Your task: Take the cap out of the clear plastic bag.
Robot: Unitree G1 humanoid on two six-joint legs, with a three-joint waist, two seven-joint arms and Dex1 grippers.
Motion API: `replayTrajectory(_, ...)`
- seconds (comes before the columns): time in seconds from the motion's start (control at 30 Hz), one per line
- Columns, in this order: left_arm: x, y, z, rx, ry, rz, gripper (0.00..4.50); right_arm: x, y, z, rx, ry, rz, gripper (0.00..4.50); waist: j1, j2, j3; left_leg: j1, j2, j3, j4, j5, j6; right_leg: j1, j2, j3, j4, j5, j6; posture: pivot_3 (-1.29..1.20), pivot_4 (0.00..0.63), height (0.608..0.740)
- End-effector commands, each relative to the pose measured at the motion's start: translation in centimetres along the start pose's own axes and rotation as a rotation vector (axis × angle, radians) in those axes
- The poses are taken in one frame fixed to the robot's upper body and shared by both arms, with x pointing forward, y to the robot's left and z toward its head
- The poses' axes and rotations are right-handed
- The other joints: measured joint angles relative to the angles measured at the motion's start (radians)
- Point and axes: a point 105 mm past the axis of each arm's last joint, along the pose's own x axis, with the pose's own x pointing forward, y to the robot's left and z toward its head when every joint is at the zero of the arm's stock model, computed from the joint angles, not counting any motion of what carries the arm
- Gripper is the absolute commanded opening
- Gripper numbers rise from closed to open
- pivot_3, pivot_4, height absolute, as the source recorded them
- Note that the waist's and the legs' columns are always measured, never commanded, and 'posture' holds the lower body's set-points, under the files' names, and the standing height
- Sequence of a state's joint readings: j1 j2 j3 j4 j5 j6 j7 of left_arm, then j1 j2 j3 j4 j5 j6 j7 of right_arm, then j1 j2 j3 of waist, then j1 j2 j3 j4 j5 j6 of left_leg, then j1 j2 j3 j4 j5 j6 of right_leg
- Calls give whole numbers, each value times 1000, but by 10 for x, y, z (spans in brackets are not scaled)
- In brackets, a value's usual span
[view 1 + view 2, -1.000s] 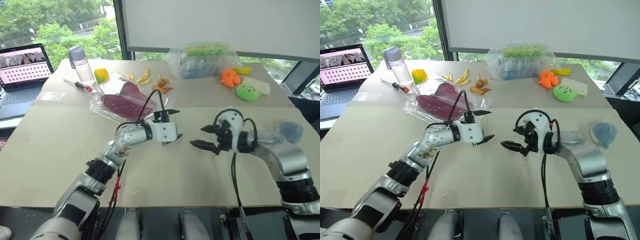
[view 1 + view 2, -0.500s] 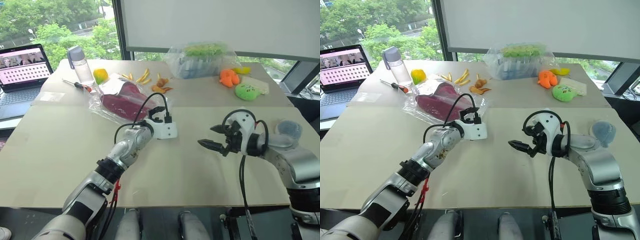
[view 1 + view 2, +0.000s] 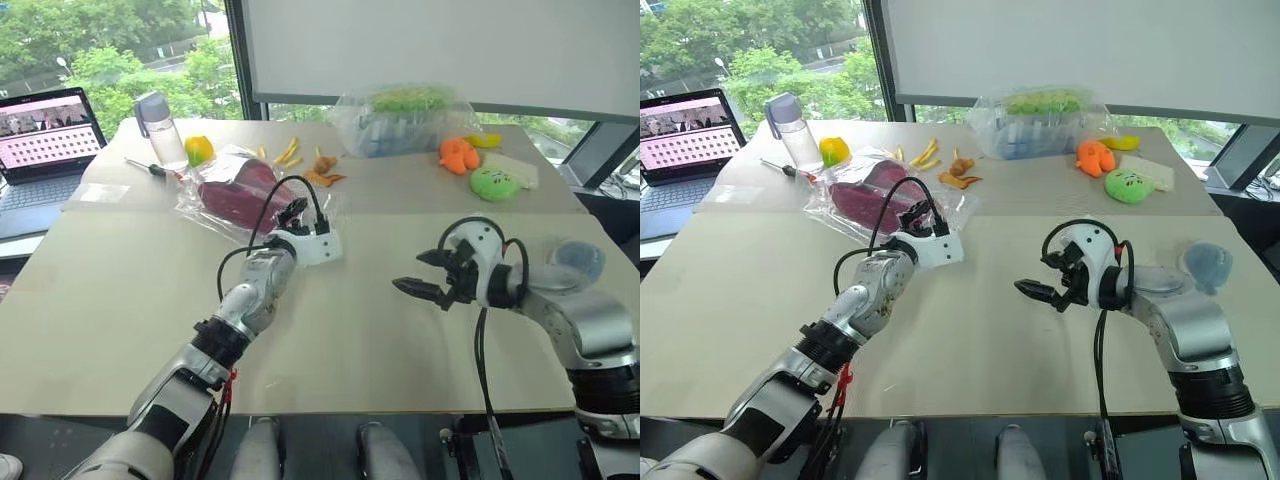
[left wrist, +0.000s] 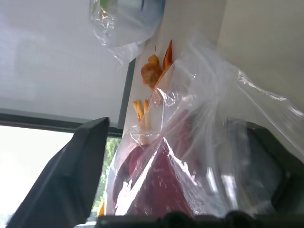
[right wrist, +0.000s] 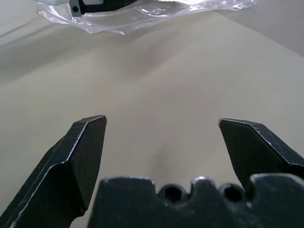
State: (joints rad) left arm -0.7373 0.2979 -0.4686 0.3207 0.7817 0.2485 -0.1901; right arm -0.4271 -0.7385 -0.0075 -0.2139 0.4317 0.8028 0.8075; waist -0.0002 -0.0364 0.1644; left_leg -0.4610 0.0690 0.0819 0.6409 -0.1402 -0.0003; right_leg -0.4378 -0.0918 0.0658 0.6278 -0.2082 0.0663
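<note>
Cap (image 3: 245,190) lies inside the clear plastic bag (image 3: 215,215) on the table (image 3: 90,290), far-left of centre, partly veiled by glare and wrinkles; brim direction unreadable, long axis diagonal. Left gripper (image 3: 292,212) at the bag's near-right edge, fingers apart around film; grip uncertain. Right gripper (image 3: 425,275) wide open, empty, over bare tabletop.

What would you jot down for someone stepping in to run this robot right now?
Left pincer: at the near edge of the clear plastic bag, fingers around the plastic; not clear that it grips.
Right pincer: open, holding nothing, above bare table.
Cap: maroon, inside the bag, on the table's far left side.
Done: left arm has reached the bag.
Left: grip the bag, pull the cap out.
</note>
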Motion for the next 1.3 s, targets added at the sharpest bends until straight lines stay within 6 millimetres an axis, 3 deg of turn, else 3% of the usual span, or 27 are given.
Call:
replayTrajectory(0.03, -2, 15, 3, -37, -4, 59, 2676, -1, -1, 17, -58, -49, 1, 4500, 0, 0, 0, 0, 0, 0, 0, 0, 0, 0, 0, 0, 0, 0, 0, 0, 150, 739)
replayTrajectory(0.23, -1, 24, 1, -52, 7, 97, 253, 2, 0, 18, -64, -53, 13, 4500, -1, 0, 0, 0, 0, 0, 0, 0, 0, 0, 0, 0, 0, 0, 0, 0, 150, 739)
replayTrajectory(0.27, -1, 27, 0, -57, 7, 109, 105, 3, 1, 18, -65, -53, 16, 4500, -1, 0, 0, 0, 0, 0, 0, 0, 0, 0, 0, 0, 0, 0, 0, 0, 150, 739)
replayTrajectory(0.53, -2, 69, 12, -181, -98, 188, 105, 17, 11, 23, -62, -83, 73, 4500, -3, 0, 0, 0, 0, 0, 0, 0, 0, 0, 0, 0, 0, 1, 1, 0, 150, 739)
replayTrajectory(0.6, -5, 69, 21, -281, -159, 119, 105, 27, 11, 36, 9, -191, 75, 4500, -9, 0, 0, 0, 0, 0, 0, 0, 0, 0, 0, 0, 0, 2, 1, 0, 150, 739)
replayTrajectory(0.7, -11, 60, 32, -365, -221, 43, 105, 39, -9, 50, 221, -346, -1, 4500, -14, 0, 0, 0, 0, 0, 0, 0, 0, 0, 0, 0, 1, 4, 1, 0, 150, 739)
replayTrajectory(0.8, -16, 43, 37, -400, -232, -26, 105, 54, -35, 46, 469, -431, -99, 4500, -14, 0, 0, 0, 0, 0, -1, 1, 1, 0, 0, 0, 1, 4, 1, 0, 150, 739)
replayTrajectory(0.87, -19, 43, 41, -409, -241, -25, 105, 65, -44, 37, 610, -429, -130, 4500, -12, 0, 0, 0, 0, 0, 0, 4, 7, 1, 0, 0, 1, 5, 1, 0, 150, 739)
replayTrajectory(1.13, -18, 43, 56, -431, -263, -25, 105, 103, -32, 25, 860, -417, 21, 4500, -18, 0, 0, 0, 0, -1, -1, 4, 7, 0, 1, 0, 1, 5, 1, 0, 150, 739)
replayTrajectory(1.3, -21, 37, 65, -448, -277, -51, 105, 120, -23, 33, 990, -459, 109, 4500, -27, 1, 0, 0, 0, -1, -1, 4, 7, 0, 1, 0, 1, 5, 1, 0, 150, 739)
